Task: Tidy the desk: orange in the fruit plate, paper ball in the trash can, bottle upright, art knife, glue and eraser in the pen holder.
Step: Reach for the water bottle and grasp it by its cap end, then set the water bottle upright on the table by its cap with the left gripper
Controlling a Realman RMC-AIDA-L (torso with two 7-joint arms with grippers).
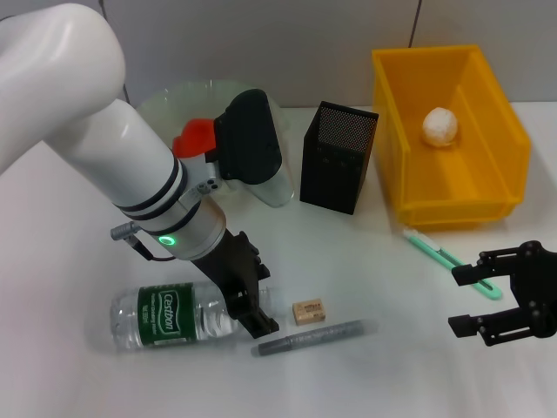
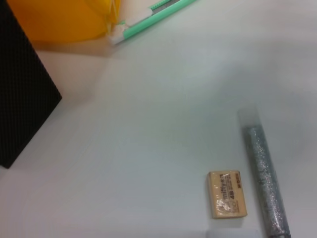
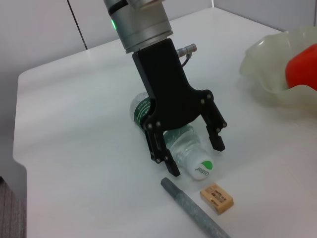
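Done when you looked: orange point(image 1: 193, 136) in fruit plate point(image 1: 165, 102), paper ball point(image 1: 439, 126) in trash can point(image 1: 396, 178). Outstanding: bottle point(image 1: 170, 315) lay flat, left gripper point(image 3: 190, 151) open astride it; eraser point(image 1: 308, 311), glue point(image 1: 309, 337), art knife point(image 1: 439, 252) outside pen holder point(image 1: 338, 158). Right gripper point(image 1: 474, 300) sat open, idle.

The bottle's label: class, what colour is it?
Dark green with white lettering on the bottle, clearest in the head view.

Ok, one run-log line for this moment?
left gripper: open, straddling lying bottle | right gripper: open, idle | orange: in fruit plate | paper ball: in trash can
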